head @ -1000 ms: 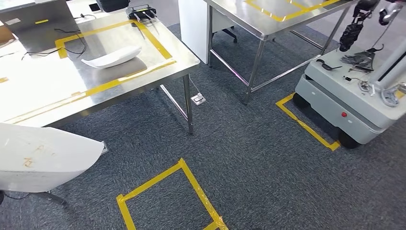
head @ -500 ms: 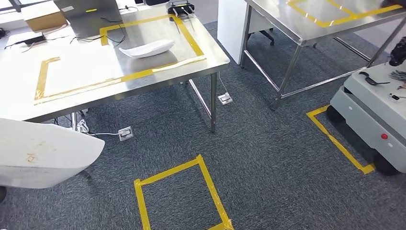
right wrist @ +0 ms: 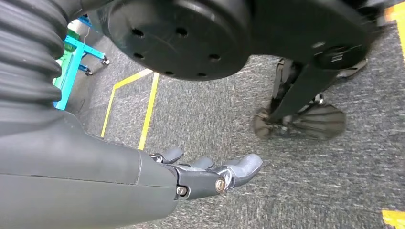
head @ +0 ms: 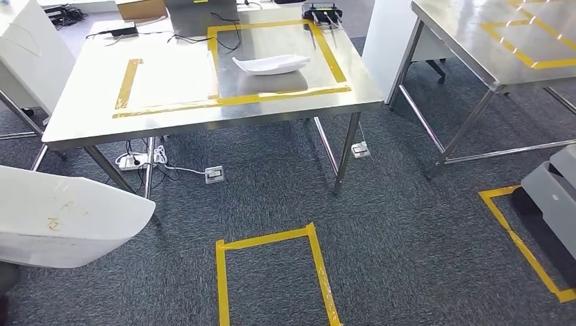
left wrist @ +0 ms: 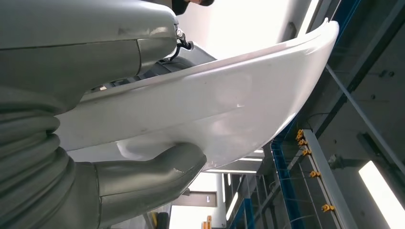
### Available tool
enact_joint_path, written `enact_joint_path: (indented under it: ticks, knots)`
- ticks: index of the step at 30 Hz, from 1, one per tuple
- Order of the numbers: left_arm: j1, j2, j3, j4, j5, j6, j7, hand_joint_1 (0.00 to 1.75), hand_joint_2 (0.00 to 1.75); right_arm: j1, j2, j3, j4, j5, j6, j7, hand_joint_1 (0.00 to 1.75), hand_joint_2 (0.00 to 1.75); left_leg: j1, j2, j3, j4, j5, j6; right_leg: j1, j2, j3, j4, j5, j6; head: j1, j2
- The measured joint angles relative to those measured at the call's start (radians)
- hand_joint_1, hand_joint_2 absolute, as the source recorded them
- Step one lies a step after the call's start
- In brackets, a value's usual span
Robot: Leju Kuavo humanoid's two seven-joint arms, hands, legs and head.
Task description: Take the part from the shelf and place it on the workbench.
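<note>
a large white curved part (head: 64,221) with faint tan scuffs sits low at the left of the head view, over the carpet; the left hand (left wrist: 95,143) grips it; the steel workbench (head: 88,119) ahead bears yellow tape outlines

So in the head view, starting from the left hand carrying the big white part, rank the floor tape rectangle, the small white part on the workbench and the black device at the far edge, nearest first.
Measured from the carried big white part, low on the left:
1. Floor tape rectangle, on the carpet just ahead.
2. Small white part, on the workbench inside the yellow tape frame.
3. Black device, at the workbench's far edge.
</note>
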Motion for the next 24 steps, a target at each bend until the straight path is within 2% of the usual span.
enact_joint_path:
  ticks: [1, 2, 4, 6, 8, 10, 11, 12, 13, 14, 15, 16, 17, 18, 20, 21, 22, 23, 24]
  knots:
    - [0.002, -0.003, 0.0, -0.002, 0.002, 0.001, 0.001, 1.75, 1.75, -0.001, -0.002, 0.0, 0.0, -0.002, -0.006, 0.01, 0.0, 1.75, -0.001, -0.005, -0.002, 0.001, 0.0, -0.006, 0.0, 0.006, 0.018, -0.048, 0.016, -0.002, 0.0, 0.0]
    - [0.004, -0.006, -0.001, -0.006, 0.004, 0.001, 0.002, 1.75, 1.75, -0.002, -0.003, 0.0, 0.0, -0.002, -0.012, 0.022, 0.0, 1.75, -0.002, -0.009, -0.004, 0.001, 0.001, -0.012, 0.001, 0.011, 0.027, -0.074, 0.02, -0.005, 0.0, 0.0]
    - [0.005, -0.012, -0.001, -0.012, 0.008, 0.001, 0.008, 1.75, 1.75, -0.003, -0.004, 0.0, 0.0, -0.002, -0.022, 0.039, 0.0, 1.75, -0.001, -0.014, -0.009, -0.003, 0.002, -0.027, 0.003, 0.01, 0.027, -0.08, 0.019, -0.013, 0.0, 0.0]
    - [0.008, -0.014, -0.002, -0.017, 0.012, 0.001, 0.014, 1.75, 1.75, -0.001, -0.006, -0.001, 0.0, -0.004, -0.028, 0.042, 0.0, 1.75, 0.0, 0.003, -0.017, 0.015, -0.01, -0.038, 0.001, 0.005, 0.034, -0.087, 0.022, -0.026, -0.002, 0.0]
    - [0.009, -0.017, -0.002, -0.022, 0.015, 0.001, 0.018, 1.75, 1.75, 0.0, -0.008, -0.001, 0.0, -0.005, -0.029, 0.041, 0.0, 1.75, -0.001, 0.036, -0.056, 0.101, -0.053, -0.045, -0.001, -0.001, 0.041, -0.092, 0.021, -0.037, -0.005, 0.0]
    - [0.009, -0.024, -0.002, -0.025, 0.016, 0.001, 0.025, 1.75, 1.75, 0.004, -0.009, -0.001, 0.0, -0.003, -0.027, 0.042, 0.0, 1.75, -0.001, 0.054, -0.12, 0.231, -0.103, -0.049, 0.001, -0.008, 0.047, -0.091, 0.013, -0.041, -0.005, 0.0]
    - [0.009, -0.029, -0.002, -0.025, 0.016, 0.001, 0.029, 1.75, 1.75, 0.006, -0.009, -0.001, 0.0, -0.003, -0.025, 0.041, 0.0, 1.75, -0.001, 0.057, -0.141, 0.27, -0.109, -0.049, 0.002, -0.012, 0.053, -0.091, 0.008, -0.041, -0.005, 0.0]
    - [0.009, -0.032, -0.002, -0.025, 0.016, 0.001, 0.032, 1.75, 1.75, 0.008, -0.009, -0.001, 0.0, -0.003, -0.025, 0.04, 0.0, 1.75, -0.001, 0.058, -0.143, 0.273, -0.096, -0.047, 0.003, -0.016, 0.06, -0.091, 0.002, -0.04, -0.005, 0.0]
    - [0.009, -0.035, -0.002, -0.025, 0.016, 0.0, 0.034, 1.75, 1.75, 0.009, -0.009, -0.001, 0.0, -0.003, -0.025, 0.038, 0.0, 1.75, -0.001, 0.059, -0.125, 0.235, -0.066, -0.044, 0.003, -0.019, 0.069, -0.091, -0.004, -0.038, -0.005, 0.0]
    - [0.009, -0.037, -0.002, -0.025, 0.016, -0.001, 0.035, 1.75, 1.75, 0.009, -0.009, -0.001, 0.0, -0.003, -0.025, 0.037, 0.0, 1.75, -0.002, 0.062, -0.093, 0.169, -0.028, -0.039, 0.003, -0.021, 0.079, -0.091, -0.012, -0.036, -0.005, 0.0]
    - [0.009, -0.038, -0.002, -0.026, 0.016, -0.003, 0.036, 1.75, 1.75, 0.009, -0.009, -0.001, 0.0, -0.003, -0.025, 0.036, 0.0, 1.75, -0.006, 0.067, -0.059, 0.105, -0.005, -0.032, 0.004, -0.024, 0.088, -0.092, -0.02, -0.032, -0.006, 0.0]
    - [0.008, -0.039, -0.003, -0.027, 0.016, -0.004, 0.036, 1.75, 1.75, 0.008, -0.009, -0.001, 0.0, -0.003, -0.025, 0.035, 0.0, 1.75, -0.01, 0.072, -0.03, 0.052, 0.004, -0.025, 0.005, -0.026, 0.093, -0.093, -0.028, -0.027, -0.006, 0.0]
    - [0.007, -0.039, -0.003, -0.028, 0.016, -0.005, 0.036, 1.75, 1.75, 0.007, -0.008, -0.001, 0.0, -0.003, -0.025, 0.035, 0.0, 1.75, -0.014, 0.076, -0.011, 0.019, 0.0, -0.018, 0.006, -0.029, 0.097, -0.096, -0.035, -0.021, -0.006, 0.0]
    - [0.007, -0.04, -0.003, -0.028, 0.015, -0.006, 0.036, 1.75, 1.75, 0.007, -0.008, -0.001, 0.0, -0.003, -0.025, 0.035, 0.0, 1.75, -0.016, 0.077, -0.005, 0.006, -0.014, -0.011, 0.007, -0.031, 0.102, -0.097, -0.036, -0.014, -0.006, 0.0]
    - [0.007, -0.042, -0.003, -0.03, 0.015, -0.009, 0.036, 1.75, 1.75, 0.006, -0.008, -0.001, 0.0, -0.004, -0.025, 0.031, 0.0, 1.75, -0.013, 0.069, 0.016, -0.011, -0.024, 0.001, 0.007, -0.033, 0.11, -0.086, -0.028, -0.004, -0.003, 0.0]
    - [0.006, -0.043, -0.003, -0.031, 0.015, -0.01, 0.036, 1.75, 1.75, 0.006, -0.008, -0.001, 0.0, -0.004, -0.025, 0.028, 0.0, 1.75, -0.011, 0.066, 0.031, -0.019, -0.028, 0.008, 0.006, -0.029, 0.102, -0.057, -0.018, 0.0, -0.001, 0.0]
    - [0.005, -0.044, -0.003, -0.032, 0.015, -0.012, 0.036, 1.75, 1.75, 0.006, -0.008, -0.002, 0.0, -0.005, -0.025, 0.025, 0.0, 1.75, -0.01, 0.064, 0.049, -0.025, -0.034, 0.013, 0.005, -0.023, 0.074, -0.01, -0.011, 0.004, 0.0, 0.0]
    - [0.003, -0.045, -0.003, -0.032, 0.015, -0.014, 0.036, 1.75, 1.75, 0.005, -0.007, -0.002, 0.0, -0.005, -0.024, 0.024, 0.0, 1.75, -0.009, 0.063, 0.063, -0.031, -0.041, 0.017, 0.003, -0.017, 0.031, 0.053, -0.011, 0.009, 0.002, 0.0]
    - [0.001, -0.047, -0.003, -0.032, 0.015, -0.015, 0.036, 1.75, 1.75, 0.005, -0.007, -0.002, 0.0, -0.005, -0.024, 0.023, 0.0, 1.75, -0.009, 0.062, 0.077, -0.034, -0.05, 0.02, 0.002, -0.012, -0.02, 0.117, -0.025, 0.013, 0.002, 0.0]
